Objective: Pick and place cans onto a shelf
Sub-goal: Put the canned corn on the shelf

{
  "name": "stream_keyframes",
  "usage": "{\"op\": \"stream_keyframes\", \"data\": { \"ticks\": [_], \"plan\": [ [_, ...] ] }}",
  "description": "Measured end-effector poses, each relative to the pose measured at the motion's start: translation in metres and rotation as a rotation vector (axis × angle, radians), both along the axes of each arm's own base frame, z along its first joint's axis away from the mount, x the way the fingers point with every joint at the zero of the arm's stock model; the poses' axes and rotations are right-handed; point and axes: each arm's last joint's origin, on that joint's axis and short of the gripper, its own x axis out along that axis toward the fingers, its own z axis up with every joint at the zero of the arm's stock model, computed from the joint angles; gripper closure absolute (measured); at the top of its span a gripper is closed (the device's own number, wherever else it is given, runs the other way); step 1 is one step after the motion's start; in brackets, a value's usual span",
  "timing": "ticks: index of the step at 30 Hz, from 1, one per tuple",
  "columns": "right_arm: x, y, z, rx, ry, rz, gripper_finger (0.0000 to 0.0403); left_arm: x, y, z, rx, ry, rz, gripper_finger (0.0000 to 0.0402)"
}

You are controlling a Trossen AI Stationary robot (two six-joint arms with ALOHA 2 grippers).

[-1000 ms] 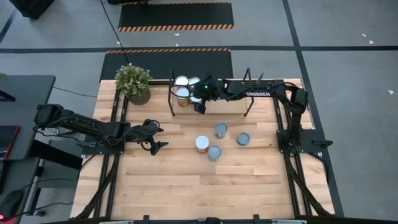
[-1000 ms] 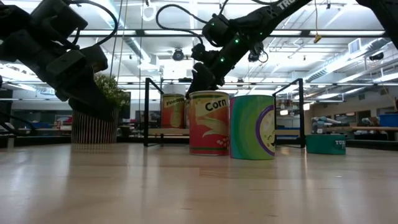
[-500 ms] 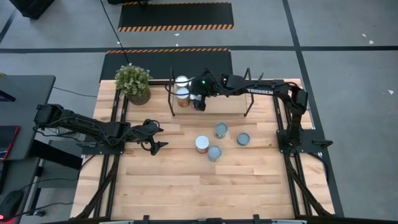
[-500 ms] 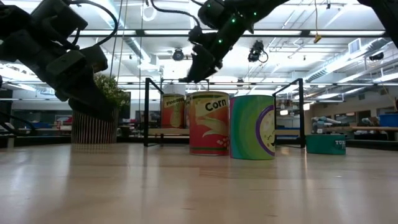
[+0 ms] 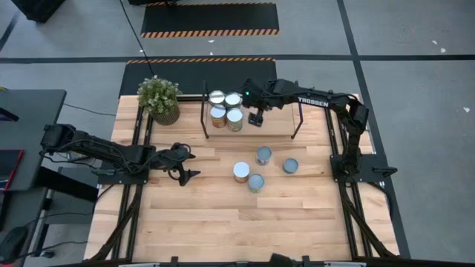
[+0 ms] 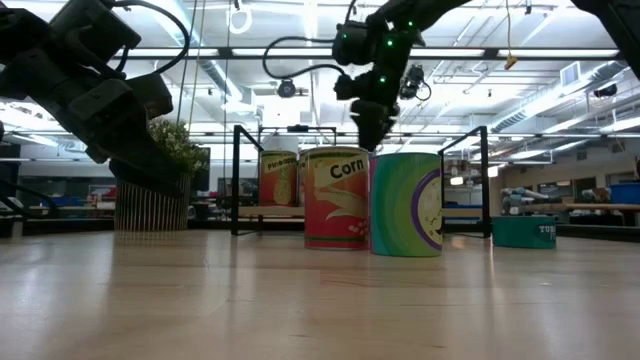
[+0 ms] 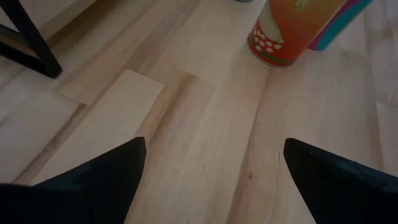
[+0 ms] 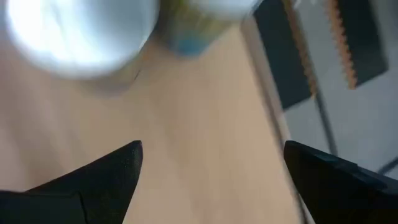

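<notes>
- High view: the shelf (image 5: 271,126) stands at the table's (image 5: 223,222) far edge, just right of the plant (image 5: 159,99).
- Four cans sit clustered at the shelf's left end: one at the back left (image 5: 217,98), one at the back right (image 5: 233,100), and a front pair, (image 5: 218,114) and (image 5: 234,117), touching.
- The right gripper (image 5: 254,117) hangs over the shelf just right of that cluster, apart from the cans, holding nothing.
- Four more cans stand on the table in front of the shelf: (image 5: 241,171), (image 5: 264,154), (image 5: 290,165), (image 5: 256,182).
- The left gripper (image 5: 185,165) hovers over the table, left of those four cans, fingers spread and empty.
- Low view: the right gripper (image 6: 368,128) points down above the shelf (image 6: 260,212); a Corn can (image 6: 336,197) and a green can (image 6: 406,204) stand in front of the shelf, touching.
- Left wrist view: the left gripper's (image 7: 214,180) fingers are wide apart over bare table (image 7: 186,137); an orange can (image 7: 292,31) stands ahead.
- Right wrist view: the right gripper's (image 8: 214,180) fingers are parted over the shelf board (image 8: 186,124), with a blurred can top (image 8: 81,31) beyond.
</notes>
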Motion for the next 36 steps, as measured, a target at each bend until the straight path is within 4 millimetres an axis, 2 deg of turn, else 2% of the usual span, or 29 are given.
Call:
{"op": "stream_keyframes", "data": {
  "ticks": [4, 9, 13, 18, 20, 23, 26, 29, 36],
  "plan": [
    [0.0, 0.027, -0.004, 0.078, 0.08, 0.011, 0.0007, 0.0, 0.0, 0.0, 0.001, 0.0, 0.001, 0.0014],
    [0.014, 0.072, -0.004, 0.142, 0.056, 0.14, 0.0015, 0.0, 0.0, 0.0, 0.002, -0.001, 0.002, 0.0014],
    [0.031, 0.111, -0.002, 0.185, -0.046, 0.303, 0.0021, 0.0, 0.0, 0.0, 0.002, -0.001, 0.002, 0.0014],
    [0.054, 0.159, 0.004, 0.158, -0.234, 0.458, 0.0025, 0.0, 0.0, 0.0, 0.001, -0.001, 0.003, 0.0014],
    [0.064, 0.175, -0.004, 0.16, -0.261, 0.492, 0.0025, 0.0, 0.0, 0.0, -0.002, -0.003, 0.006, 0.0014],
    [0.075, 0.196, -0.028, 0.162, -0.221, 0.527, 0.0025, 0.0, 0.0, 0.0, -0.004, -0.003, 0.007, 0.0014],
    [0.08, 0.211, -0.046, 0.14, -0.176, 0.543, 0.0025, 0.0, 0.0, 0.0, -0.004, -0.003, 0.007, 0.0014],
    [0.081, 0.218, -0.055, 0.134, -0.152, 0.536, 0.0025, 0.0, 0.0, 0.0, -0.004, -0.003, 0.007, 0.0014],
    [0.073, 0.212, -0.061, 0.121, -0.052, 0.47, 0.0025, 0.0, 0.0, 0.0, -0.004, -0.003, 0.007, 0.0014]
  ]
}}
